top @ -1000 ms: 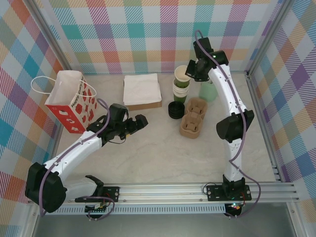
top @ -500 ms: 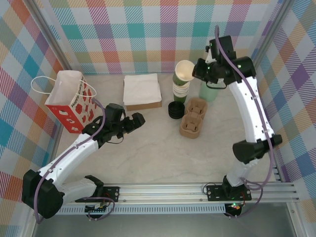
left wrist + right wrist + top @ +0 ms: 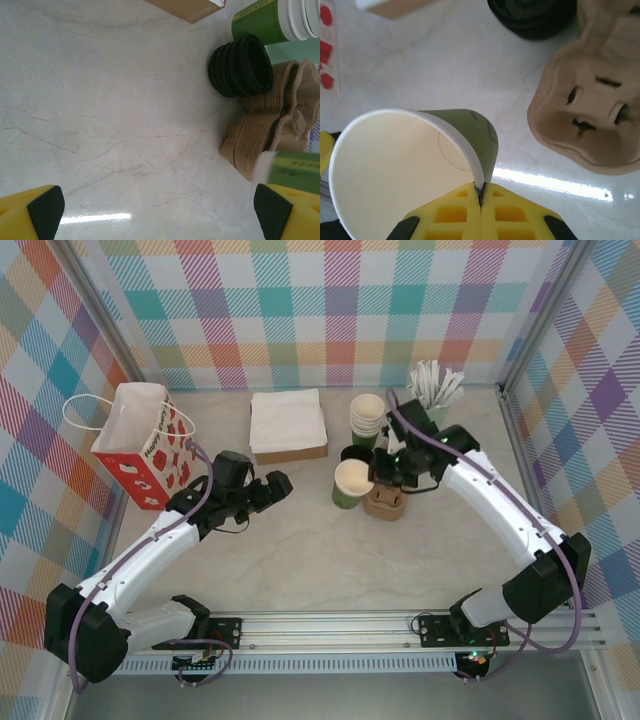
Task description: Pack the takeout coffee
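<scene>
Right gripper (image 3: pixel 481 192) is pinching the lidless green cup (image 3: pixel 405 160) by its rim, jaws fully closed on it, just beside the cardboard carrier (image 3: pixel 590 115). Left gripper (image 3: pixel 275 488) is hovering wide open, empty. I'm guessing it's setting the cup down on the bench (image 3: pixel 320 560), then needing a black lid (image 3: pixel 241 65).

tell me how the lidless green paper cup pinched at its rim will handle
The dark green paper cup is probably light: it looks empty, and a pinch on one wall carries it. Likely squashy too, since its rim is just thin paper between the shut right jaws. Set down, it may tip easily if nudged.
</scene>
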Available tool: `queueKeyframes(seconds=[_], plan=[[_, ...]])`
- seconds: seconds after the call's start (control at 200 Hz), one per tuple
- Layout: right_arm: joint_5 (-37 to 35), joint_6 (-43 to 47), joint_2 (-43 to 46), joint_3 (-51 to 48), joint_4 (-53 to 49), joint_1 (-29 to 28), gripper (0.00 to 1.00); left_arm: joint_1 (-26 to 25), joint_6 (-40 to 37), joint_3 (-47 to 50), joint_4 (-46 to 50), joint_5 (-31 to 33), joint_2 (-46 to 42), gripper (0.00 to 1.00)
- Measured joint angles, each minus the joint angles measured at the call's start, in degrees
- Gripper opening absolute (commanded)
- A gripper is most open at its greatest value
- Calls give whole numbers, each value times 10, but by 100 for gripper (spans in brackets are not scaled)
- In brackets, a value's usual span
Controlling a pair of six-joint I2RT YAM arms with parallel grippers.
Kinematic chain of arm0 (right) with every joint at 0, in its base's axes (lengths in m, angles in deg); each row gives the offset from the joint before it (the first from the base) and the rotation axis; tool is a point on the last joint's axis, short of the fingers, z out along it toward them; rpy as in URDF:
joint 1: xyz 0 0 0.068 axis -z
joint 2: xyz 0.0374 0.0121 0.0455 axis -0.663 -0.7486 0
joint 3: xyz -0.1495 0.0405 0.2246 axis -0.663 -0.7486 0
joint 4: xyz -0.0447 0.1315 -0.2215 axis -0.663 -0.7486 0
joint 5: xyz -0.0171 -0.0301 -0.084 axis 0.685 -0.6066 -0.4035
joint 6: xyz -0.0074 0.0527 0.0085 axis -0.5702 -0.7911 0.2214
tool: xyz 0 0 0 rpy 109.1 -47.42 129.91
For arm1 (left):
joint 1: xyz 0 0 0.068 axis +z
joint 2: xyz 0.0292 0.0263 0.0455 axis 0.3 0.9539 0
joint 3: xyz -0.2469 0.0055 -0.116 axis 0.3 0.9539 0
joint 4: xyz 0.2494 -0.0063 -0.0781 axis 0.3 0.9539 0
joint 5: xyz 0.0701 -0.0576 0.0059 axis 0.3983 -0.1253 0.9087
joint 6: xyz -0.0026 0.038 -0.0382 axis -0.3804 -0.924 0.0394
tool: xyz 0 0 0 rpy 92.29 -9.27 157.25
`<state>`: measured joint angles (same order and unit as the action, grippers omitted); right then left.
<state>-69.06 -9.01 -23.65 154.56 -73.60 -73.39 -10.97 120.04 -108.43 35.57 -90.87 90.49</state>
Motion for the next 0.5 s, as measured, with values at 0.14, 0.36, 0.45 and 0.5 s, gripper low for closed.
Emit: queueKeyframes(seconds=[0.14,0.36,0.45,0.5], plan=[[-11,-6,0,-68,35,-31,5,0,5,0,0,0,0,99],[-37,-5,-37,-79,75,-62,5,0,8,0,0,-2,5,98],[-43,-4,-56,-79,87,-70,5,0,10,0,0,-2,7,98],[-47,-4,-66,-79,90,-75,5,0,10,0,0,-2,9,98]])
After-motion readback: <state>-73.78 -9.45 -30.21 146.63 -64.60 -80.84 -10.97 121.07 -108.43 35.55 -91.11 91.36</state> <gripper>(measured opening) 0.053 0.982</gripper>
